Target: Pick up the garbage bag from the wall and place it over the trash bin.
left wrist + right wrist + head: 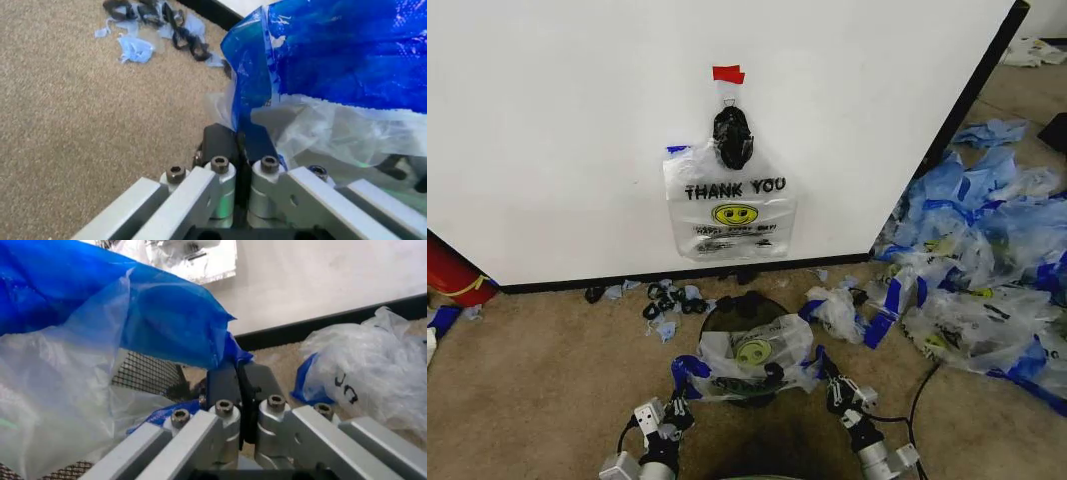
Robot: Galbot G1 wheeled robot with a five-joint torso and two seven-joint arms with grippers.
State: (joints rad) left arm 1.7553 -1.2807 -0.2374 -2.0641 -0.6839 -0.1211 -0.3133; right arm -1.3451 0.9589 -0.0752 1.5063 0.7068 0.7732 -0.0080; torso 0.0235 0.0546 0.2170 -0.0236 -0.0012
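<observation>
On tan carpet before the large white wall panel (577,120), the small round black mesh trash bin (739,310) carries the thin clear smiley-printed garbage bag (752,355) with blue handles, stretched over its near rim. The left claw (677,405) and right claw (834,385) flank the bin, each clamped on a handle.

Bare carpet (537,370) lies open on the robot's left, between the trash bin (739,310) and the red object (452,275) at the wall's (547,120) foot. Small blue and black scraps (667,298) litter the strip between bin and wall. On the right a heap of blue-and-clear bags (977,270) crowds the floor, with one loose bag (839,312) just beside the bin
</observation>
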